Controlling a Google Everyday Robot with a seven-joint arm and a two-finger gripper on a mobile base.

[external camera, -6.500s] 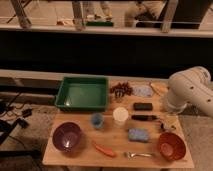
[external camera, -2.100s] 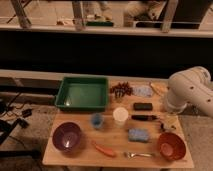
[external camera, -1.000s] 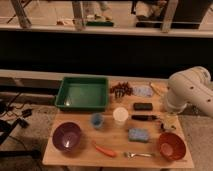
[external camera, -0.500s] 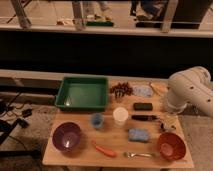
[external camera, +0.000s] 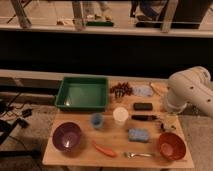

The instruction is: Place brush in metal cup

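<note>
Obs.: wooden table [external camera: 85,159], my white arm [external camera: 192,92] at its right edge.

Gripper [external camera: 164,125]: raised over the right side of the table, under the arm and near the right end of the brush. My fingers stand wide; I hold nothing.

Brush [external camera: 145,118]: slim and dark, lying flat on the table. It sits between the black block [external camera: 143,106] behind it and the blue sponge [external camera: 138,134] in front of it.

Metal cup [external camera: 120,115]: pale, upright, just left of the brush's near end. I cannot tell whether the two touch. The brush is outside the cup.

Other items:
- Small blue cup [external camera: 96,120], left of the metal cup.
- Green tray [external camera: 82,92], at back left.
- Purple bowl [external camera: 66,136], at front left.
- Orange-brown bowl [external camera: 172,145], at front right, close to my gripper.
- Carrot [external camera: 104,149] and silver fork [external camera: 138,155], along the front edge.
- Grapes [external camera: 121,90] and a pale blue cloth [external camera: 142,91], at the back, right of the tray.
</note>
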